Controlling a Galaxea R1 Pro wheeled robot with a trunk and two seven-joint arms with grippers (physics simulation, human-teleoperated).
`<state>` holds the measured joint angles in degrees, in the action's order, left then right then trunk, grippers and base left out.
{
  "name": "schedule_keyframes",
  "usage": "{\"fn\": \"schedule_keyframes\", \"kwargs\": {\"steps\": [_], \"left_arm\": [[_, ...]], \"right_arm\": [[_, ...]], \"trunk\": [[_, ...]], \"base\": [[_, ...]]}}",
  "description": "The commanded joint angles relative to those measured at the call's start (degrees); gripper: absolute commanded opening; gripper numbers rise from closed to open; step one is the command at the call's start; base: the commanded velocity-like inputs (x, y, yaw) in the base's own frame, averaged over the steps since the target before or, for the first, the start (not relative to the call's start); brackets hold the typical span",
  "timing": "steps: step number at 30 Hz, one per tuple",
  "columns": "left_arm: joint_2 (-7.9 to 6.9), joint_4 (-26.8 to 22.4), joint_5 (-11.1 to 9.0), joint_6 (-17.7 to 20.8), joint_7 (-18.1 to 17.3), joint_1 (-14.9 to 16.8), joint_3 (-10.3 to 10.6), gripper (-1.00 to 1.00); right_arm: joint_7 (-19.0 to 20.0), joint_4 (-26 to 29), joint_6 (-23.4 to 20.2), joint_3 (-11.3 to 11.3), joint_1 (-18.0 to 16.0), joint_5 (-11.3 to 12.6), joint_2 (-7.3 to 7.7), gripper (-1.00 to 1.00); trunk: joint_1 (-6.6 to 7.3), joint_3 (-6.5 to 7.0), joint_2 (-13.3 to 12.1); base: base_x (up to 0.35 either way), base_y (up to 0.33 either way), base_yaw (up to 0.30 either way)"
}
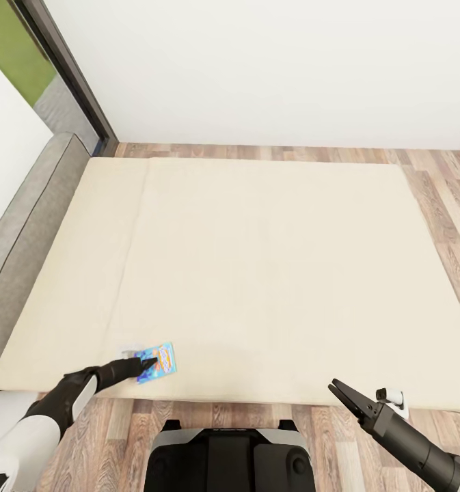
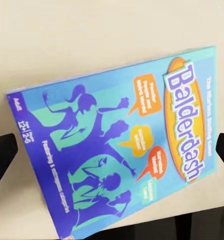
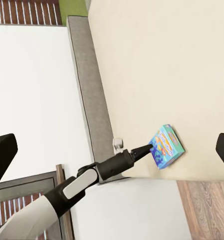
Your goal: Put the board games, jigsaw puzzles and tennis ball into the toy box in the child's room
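Note:
A small blue board game [image 1: 158, 361] marked "Balderdash" [image 2: 116, 150] lies on the bed's beige mattress [image 1: 257, 273], close to its near left corner. My left gripper [image 1: 145, 366] is at the box's near left edge, open. In the left wrist view its dark fingers [image 2: 2, 160] stand wide apart on either side of the box. The right wrist view shows the left arm's tip at the blue box [image 3: 166, 146]. My right gripper [image 1: 344, 395] hovers open over the bed's near edge, far right of the box, holding nothing.
A grey padded bed frame [image 1: 31, 225] runs along the left side. A dark-framed window [image 1: 72, 68] stands in the far left corner. Wood-plank floor [image 1: 448, 198] lies to the right and behind the bed. My base [image 1: 230, 458] is against the bed's near edge.

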<state>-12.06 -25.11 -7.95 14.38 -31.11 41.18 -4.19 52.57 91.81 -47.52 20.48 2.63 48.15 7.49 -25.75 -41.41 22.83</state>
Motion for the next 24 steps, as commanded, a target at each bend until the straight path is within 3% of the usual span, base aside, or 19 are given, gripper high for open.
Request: {"fn": "schedule_keyframes", "kwargs": {"steps": [1, 10, 24], "left_arm": [[0.05, 0.06, -0.42, 0.55, 0.2, 0.12, -0.2, 1.0], [0.39, 0.27, -0.46, 0.35, 3.28, 0.3, -0.2, 1.0], [0.54, 2.38, -0.4, -0.27, 3.68, 0.31, -0.22, 1.0]], "right_arm": [[-0.01, 0.03, -0.29, 0.01, 0.01, 0.19, 0.03, 1.0], [-0.01, 0.11, -0.29, 0.08, 0.01, 0.11, 0.0, 1.0], [0.14, 0.07, -0.29, 0.17, 0.01, 0.13, 0.07, 1.0]], "trunk": [[-0.03, -0.06, 0.08], [-0.03, -0.06, 0.08], [-0.03, -0.23, 0.08]], "base": [[0.0, 0.0, 0.0], [0.0, 0.0, 0.0], [0.0, 0.0, 0.0]]}}
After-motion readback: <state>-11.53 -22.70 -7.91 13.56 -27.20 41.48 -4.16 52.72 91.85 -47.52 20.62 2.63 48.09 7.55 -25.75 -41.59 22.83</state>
